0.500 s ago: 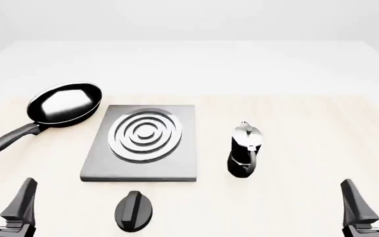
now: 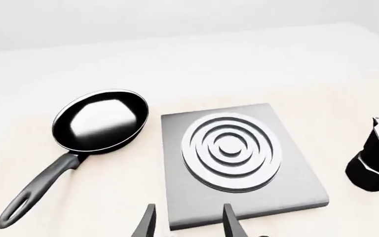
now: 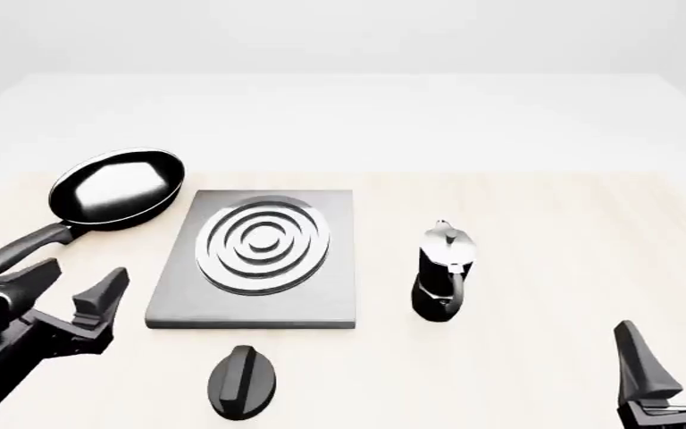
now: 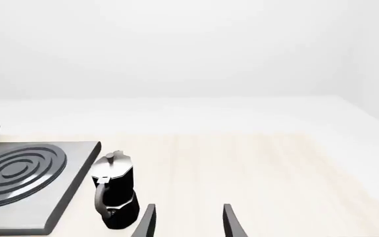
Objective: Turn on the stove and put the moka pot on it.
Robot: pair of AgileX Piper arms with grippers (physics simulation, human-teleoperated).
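Observation:
The grey stove (image 3: 260, 304) with round burner rings lies mid-table; it also shows in the left wrist view (image 2: 288, 170) and the right wrist view (image 4: 64, 190). Its black oval knob (image 3: 243, 382) sits just in front of it. The moka pot (image 3: 443, 270) stands upright to the stove's right, off the burner; it also shows in the right wrist view (image 4: 114, 196) and at the left wrist view's edge (image 2: 378, 160). My left gripper (image 3: 71, 290) is open and empty, left of the stove. My right gripper (image 3: 677, 359) is open and empty at the front right.
A black frying pan (image 3: 119, 188) lies left of the stove, its handle (image 3: 15, 252) pointing toward my left arm; it also shows in the left wrist view (image 2: 100, 120). The table's far edge (image 3: 343, 174) meets a white surround.

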